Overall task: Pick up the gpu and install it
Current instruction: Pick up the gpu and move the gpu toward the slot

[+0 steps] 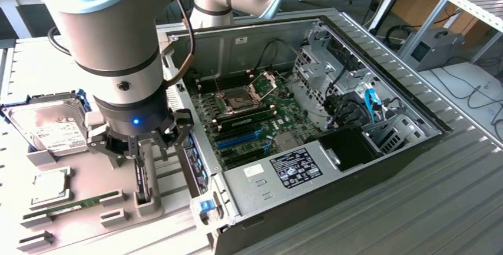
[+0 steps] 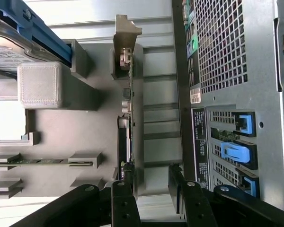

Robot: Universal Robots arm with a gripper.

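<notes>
The gpu (image 1: 142,178) stands on edge in a grey holder (image 1: 153,208) just beside the case (image 1: 338,202), with the open, empty gripper (image 1: 153,149) over its top edge; it looks light, stiff and fragile, best pinched across its flat faces, clear of the bracket (image 2: 125,30).

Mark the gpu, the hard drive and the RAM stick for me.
gpu (image 2: 128,94): wrist view, edge of the board.
hard drive (image 1: 55,132): exterior view, white label.
RAM stick (image 1: 75,204): exterior view, middle of the stick.
</notes>
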